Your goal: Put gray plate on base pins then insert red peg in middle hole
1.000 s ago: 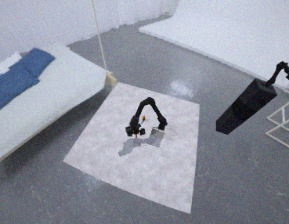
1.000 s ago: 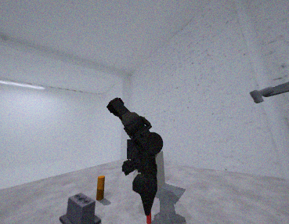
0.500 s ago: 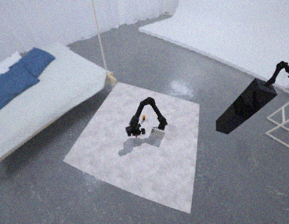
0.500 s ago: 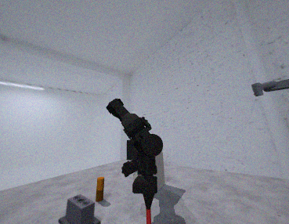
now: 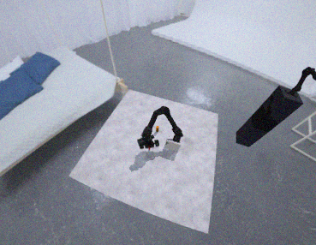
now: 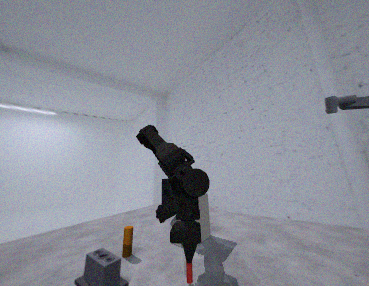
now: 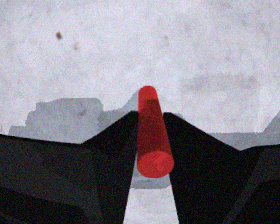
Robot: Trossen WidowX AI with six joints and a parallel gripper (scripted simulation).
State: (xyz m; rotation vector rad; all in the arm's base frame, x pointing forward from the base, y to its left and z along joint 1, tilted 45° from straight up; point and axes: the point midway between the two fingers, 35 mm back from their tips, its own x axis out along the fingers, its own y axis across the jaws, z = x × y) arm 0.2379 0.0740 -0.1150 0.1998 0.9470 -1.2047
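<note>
The tool (image 7: 150,136) is pinching the red peg (image 7: 150,128): in the wrist view both black fingers press against the peg's sides partway down its length, leaving its far end free. In the exterior view the peg (image 6: 189,272) hangs upright below the tool (image 6: 189,254), its lower end at or near the worktop (image 6: 293,255); whether it touches cannot be told. The upright hold suits a straight downward insertion later.

The gray block with two openings on top (image 6: 102,266), probably the base with the plate, sits left of the peg, well apart. An orange post (image 6: 127,241) stands behind that block. Whether the plate lies flat on the pins cannot be told from here.
</note>
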